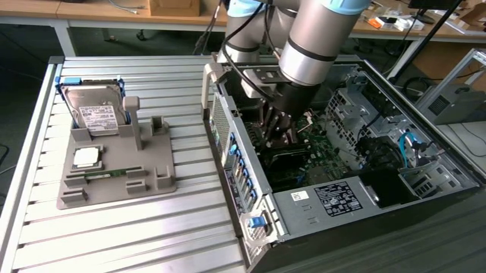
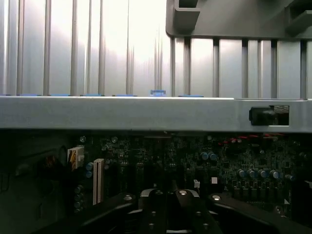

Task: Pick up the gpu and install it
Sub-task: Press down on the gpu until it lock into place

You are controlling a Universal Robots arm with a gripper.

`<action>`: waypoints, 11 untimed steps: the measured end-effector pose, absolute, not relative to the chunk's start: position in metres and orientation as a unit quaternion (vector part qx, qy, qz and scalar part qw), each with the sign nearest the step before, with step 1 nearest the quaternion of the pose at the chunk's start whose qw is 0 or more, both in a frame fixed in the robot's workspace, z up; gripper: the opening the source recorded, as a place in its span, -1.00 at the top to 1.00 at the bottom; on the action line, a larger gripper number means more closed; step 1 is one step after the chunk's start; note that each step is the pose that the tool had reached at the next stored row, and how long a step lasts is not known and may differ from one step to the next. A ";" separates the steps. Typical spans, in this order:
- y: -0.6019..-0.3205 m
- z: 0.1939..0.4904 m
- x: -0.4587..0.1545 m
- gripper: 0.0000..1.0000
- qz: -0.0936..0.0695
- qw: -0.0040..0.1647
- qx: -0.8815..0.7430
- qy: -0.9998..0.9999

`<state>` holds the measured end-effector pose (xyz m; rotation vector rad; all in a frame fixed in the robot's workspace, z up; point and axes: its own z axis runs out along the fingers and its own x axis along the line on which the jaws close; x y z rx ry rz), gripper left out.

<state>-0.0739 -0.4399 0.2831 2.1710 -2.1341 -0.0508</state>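
- Ribbed metal tabletop (image 1: 136, 227) is occupied by an opened computer case (image 1: 304, 210), laid flat for access.
- Gripper (image 1: 279, 126), fully closed, is lowered over the motherboard (image 2: 234, 161); whether anything is held cannot be told.

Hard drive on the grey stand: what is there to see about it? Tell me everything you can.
The hard drive is a boxy silver unit, metal by the look of it, with a white printed label on its face. It stands on edge, tilted slightly back, in a slot at the far end of the grey holder. Blue pieces show at its top corner and side. The holder lies on the ribbed metal table, on the exterior view's left, apart from the open computer case.
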 end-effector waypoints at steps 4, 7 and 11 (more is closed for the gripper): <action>-0.440 0.283 -0.054 0.79 -0.021 0.052 0.712 -0.700; -0.440 0.283 -0.041 0.79 -0.024 0.055 0.712 -0.700; -0.440 0.283 -0.019 0.79 -0.030 0.061 0.712 -0.699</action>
